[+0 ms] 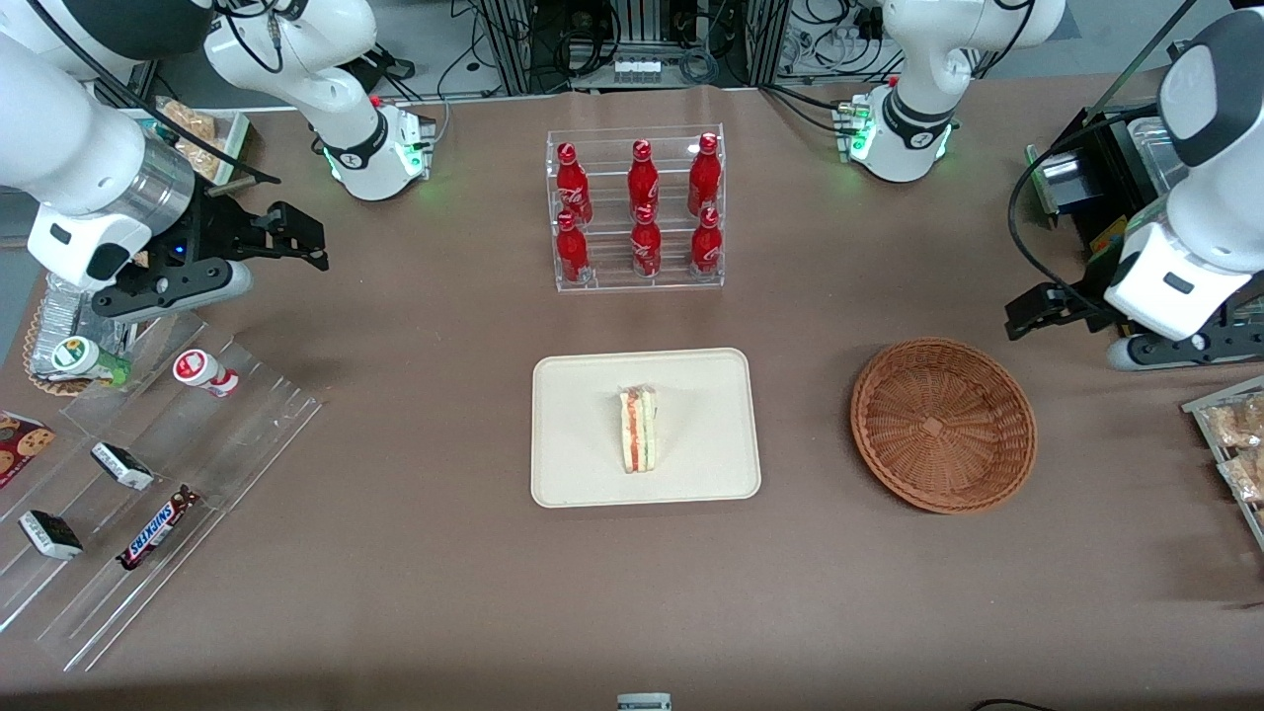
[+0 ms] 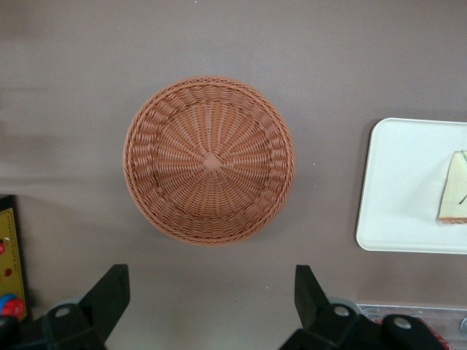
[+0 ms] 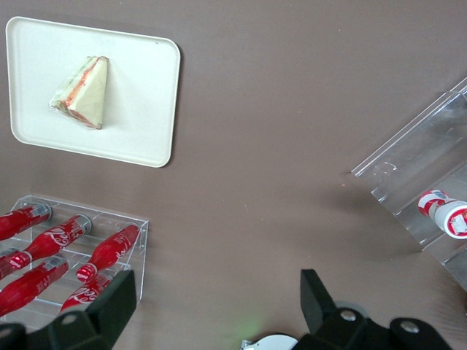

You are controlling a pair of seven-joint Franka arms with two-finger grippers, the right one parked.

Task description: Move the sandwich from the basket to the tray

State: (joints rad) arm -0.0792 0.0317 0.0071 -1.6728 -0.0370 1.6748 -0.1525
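The sandwich, a pale bread wedge with orange-pink and green layers, stands on the cream tray at the table's middle; it also shows on the tray as a wedge. The brown wicker basket sits beside the tray, toward the working arm's end, with nothing in it. My gripper hangs raised above the table, beside the basket and a little farther from the front camera. In its wrist view the gripper is open over bare table, with the basket, the tray and the sandwich ahead of it.
A clear rack of red cola bottles stands farther from the front camera than the tray. A stepped clear rack with snack bars lies toward the parked arm's end. Bagged pastries and a black device sit at the working arm's end.
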